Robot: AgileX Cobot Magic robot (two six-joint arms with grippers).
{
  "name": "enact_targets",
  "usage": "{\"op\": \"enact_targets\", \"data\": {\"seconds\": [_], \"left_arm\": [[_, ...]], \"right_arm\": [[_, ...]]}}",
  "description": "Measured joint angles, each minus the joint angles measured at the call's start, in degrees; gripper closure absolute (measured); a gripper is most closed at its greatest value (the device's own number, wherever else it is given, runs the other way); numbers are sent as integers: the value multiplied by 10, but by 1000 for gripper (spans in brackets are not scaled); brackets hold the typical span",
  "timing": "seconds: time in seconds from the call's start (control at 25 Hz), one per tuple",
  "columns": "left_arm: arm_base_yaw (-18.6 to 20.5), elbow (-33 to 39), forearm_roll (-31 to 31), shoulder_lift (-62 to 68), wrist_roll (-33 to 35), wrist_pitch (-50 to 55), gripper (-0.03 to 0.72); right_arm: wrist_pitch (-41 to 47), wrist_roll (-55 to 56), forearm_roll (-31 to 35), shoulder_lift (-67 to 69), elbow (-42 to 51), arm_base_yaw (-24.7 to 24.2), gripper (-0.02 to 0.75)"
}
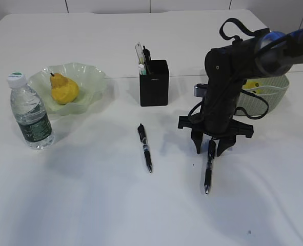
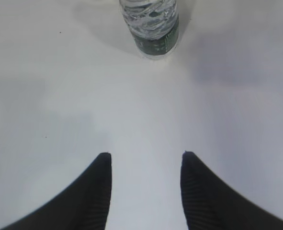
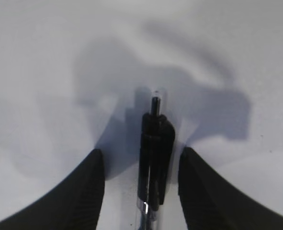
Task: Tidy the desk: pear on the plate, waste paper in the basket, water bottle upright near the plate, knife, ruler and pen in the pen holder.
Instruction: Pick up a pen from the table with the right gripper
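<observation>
My right gripper [image 1: 211, 148] is open, low over the table, its fingers astride the clip end of a black pen [image 1: 208, 169]; that pen lies between the fingers in the right wrist view [image 3: 153, 163]. A second black pen [image 1: 145, 147] lies at the centre. The black pen holder [image 1: 154, 83] holds several items. The yellow pear [image 1: 64, 88] sits on the green plate [image 1: 92, 77]. The water bottle [image 1: 30, 111] stands upright left of the plate, and shows in the left wrist view [image 2: 152, 24]. My left gripper [image 2: 145, 160] is open and empty; it is out of the exterior view.
A pale green basket [image 1: 271, 97] stands at the right behind my right arm, with something yellow inside. The knife and ruler are not seen loose on the white table [image 1: 89, 195].
</observation>
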Motion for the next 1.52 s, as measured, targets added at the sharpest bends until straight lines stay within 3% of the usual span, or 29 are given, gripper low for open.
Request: {"op": "enact_targets", "data": {"seconds": [0.28, 0.52, 0.6, 1.2, 1.52], "left_arm": [[0, 0, 2, 0, 0, 0, 358], [0, 0, 2, 0, 0, 0, 358], [0, 0, 5, 0, 0, 0, 358], [0, 0, 6, 0, 0, 0, 358], [0, 0, 6, 0, 0, -1, 358]], "right_arm": [[-12, 0, 0, 1, -1, 0, 346], [-11, 0, 5, 1, -1, 0, 531], [-7, -12, 10, 1, -1, 0, 557], [1, -73, 29, 4, -7, 0, 563], [39, -75, 35, 9, -68, 0, 564]]}}
